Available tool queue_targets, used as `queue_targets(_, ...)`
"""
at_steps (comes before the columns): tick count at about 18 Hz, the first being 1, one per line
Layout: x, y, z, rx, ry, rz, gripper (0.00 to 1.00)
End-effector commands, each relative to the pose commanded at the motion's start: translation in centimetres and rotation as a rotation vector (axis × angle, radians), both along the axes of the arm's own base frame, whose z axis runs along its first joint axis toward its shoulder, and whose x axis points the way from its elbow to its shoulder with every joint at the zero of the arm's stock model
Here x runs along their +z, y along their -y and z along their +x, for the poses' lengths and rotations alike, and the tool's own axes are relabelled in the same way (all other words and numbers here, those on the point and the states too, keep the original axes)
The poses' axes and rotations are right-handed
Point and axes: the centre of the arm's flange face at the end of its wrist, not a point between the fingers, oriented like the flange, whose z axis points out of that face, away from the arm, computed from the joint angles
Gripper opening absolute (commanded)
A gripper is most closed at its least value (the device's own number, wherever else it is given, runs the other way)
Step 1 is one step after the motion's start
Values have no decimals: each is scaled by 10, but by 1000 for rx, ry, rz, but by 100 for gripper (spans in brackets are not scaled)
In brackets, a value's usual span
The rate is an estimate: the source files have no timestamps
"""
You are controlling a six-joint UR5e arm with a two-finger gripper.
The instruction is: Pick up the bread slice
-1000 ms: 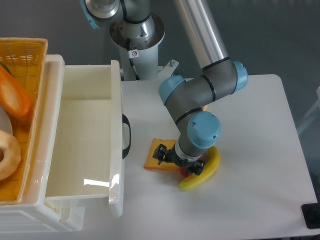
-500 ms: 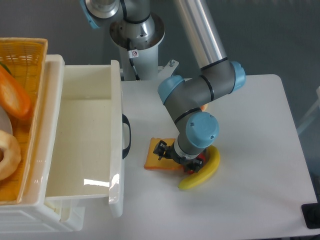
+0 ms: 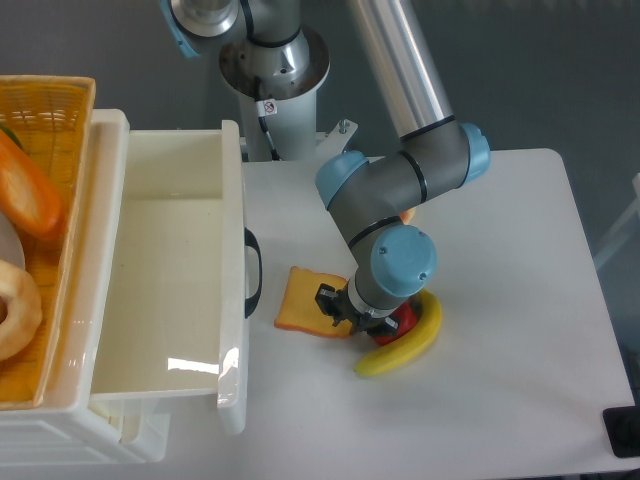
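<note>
1. The flat, roughly square yellow-orange toy bread slice (image 3: 306, 312) with a darker orange crust edge lies on the white table (image 3: 500, 300); its right edge runs under the fingers, and most of its face spreads out to their left, toward the black handle (image 3: 252, 272) of the open white plastic drawer (image 3: 170, 270).
2. The grey arm with light-blue joint caps (image 3: 400, 200) bends down from above, its wrist pointing almost straight at the table; the black two-finger gripper (image 3: 345, 310) sits low at the slice's right edge.
3. The fingers look closed in on that edge, though the wrist hides how firmly; I cannot tell the grip for certain.
4. A curved yellow toy banana (image 3: 405, 345) lies just right of and below the fingers; something small and red (image 3: 405, 320) shows between it and the wrist.
</note>
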Motion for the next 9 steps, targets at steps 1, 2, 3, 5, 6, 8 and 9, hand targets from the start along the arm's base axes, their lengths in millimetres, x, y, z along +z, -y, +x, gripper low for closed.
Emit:
queue_targets(1, 0, 1, 1, 0, 3, -1, 0)
queue_targets(2, 1, 2, 3, 0, 3, -1, 32)
queue_targets(3, 6, 2, 6, -5, -3, 1, 94)
queue_targets(5, 21, 4, 15, 6, -39, -28, 100)
queue_targets(6, 25, 4, 23, 20, -53, -40, 100)
queue_targets(8, 25, 6, 30, 70, -58, -58, 100)
queue_targets(9, 23, 7, 32, 92, -56, -67, 100)
